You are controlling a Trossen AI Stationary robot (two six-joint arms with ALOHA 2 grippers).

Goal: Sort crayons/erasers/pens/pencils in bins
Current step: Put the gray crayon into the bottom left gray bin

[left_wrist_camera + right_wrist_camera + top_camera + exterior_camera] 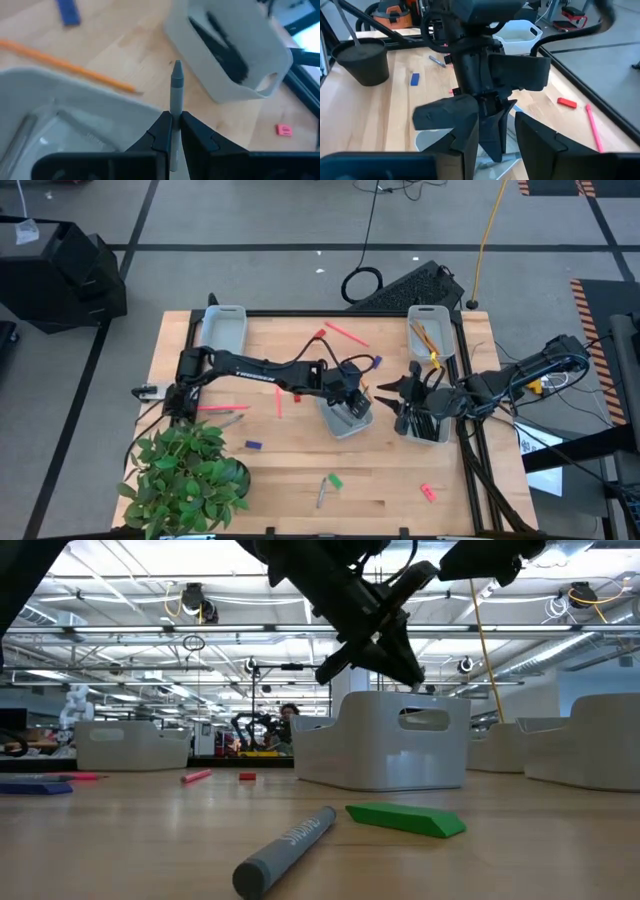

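**Grey crayon pinched above the middle bin**

The left gripper (172,131) pinches a short grey crayon (176,89), pointed tip out, right over the centre bin (345,418). The right gripper (400,396) hovers just beside it with fingers spread, above the bin of black pens (428,425). A potted plant (185,475) crowds the near left corner. Near the front edge, another grey crayon (287,850) lies just beside a green eraser (405,819). Orange pencils (424,338) rest in the far right bin (433,312).
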